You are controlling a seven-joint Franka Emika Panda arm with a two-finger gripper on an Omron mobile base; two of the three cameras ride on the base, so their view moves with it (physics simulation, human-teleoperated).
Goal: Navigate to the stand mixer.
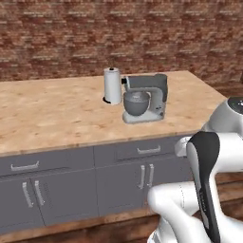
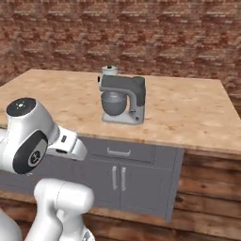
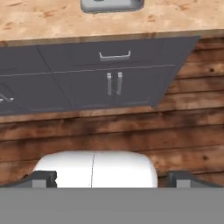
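Approach to the stand mixer (image 1: 144, 98), apparently in its closing stretch.

Left base view: it stands mid-bench (image 1: 52, 114), just beside a paper towel roll (image 1: 113, 85). Right base view: it sits nearly dead ahead, above the grey cabinet doors (image 2: 118, 179) (roll behind it). Hand view: end effector (image 3: 111, 179) released, holding nothing; next, I judge, a short drive forward.

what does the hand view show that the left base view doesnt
Hand view alone: the end effector, its dark fingertips spread apart over wooden floor, holding nothing. Left base view alone: the paper towel roll just behind the stand mixer, its whole body visible, against a brick wall. Both share the wooden counter and grey cabinets with silver handles.
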